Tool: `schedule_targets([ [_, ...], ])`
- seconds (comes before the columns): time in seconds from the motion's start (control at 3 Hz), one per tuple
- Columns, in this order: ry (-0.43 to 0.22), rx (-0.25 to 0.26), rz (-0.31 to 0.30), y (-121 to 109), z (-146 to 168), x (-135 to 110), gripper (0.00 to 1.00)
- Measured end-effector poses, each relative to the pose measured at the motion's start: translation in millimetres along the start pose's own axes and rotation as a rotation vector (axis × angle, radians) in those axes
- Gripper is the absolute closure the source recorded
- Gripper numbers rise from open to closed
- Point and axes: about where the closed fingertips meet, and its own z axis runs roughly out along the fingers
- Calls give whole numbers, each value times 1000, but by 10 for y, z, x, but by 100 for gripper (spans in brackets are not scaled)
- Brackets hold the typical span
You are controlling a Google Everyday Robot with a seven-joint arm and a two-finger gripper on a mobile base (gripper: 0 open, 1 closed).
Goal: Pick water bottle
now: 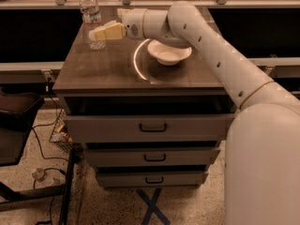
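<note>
One dark cabinet top [108, 69] bears bowl [169, 52], water bottle [90, 13]; claw [96, 33] alongside, grip unclear.

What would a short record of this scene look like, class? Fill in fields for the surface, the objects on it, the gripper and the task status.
Surface: dark cabinet top above three partly open drawers
Water bottle: upright, back left corner of the top, cap on
Bowl: white, to the right of the bottle in the picture, apart from it
Gripper: level with the bottle's lower half, reaching in from the bowl's side; contact cannot be told
Arm: stretches across above the bowl
Task status: bottle on the top, not yet lifted
</note>
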Motion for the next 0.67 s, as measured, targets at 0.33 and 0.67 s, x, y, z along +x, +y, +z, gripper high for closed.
schedule_targets([
  [0.33, -6, -4, 3, -70, 89, -12, 0],
  [0.67, 1, -11, -4, -220, 250, -46, 0],
])
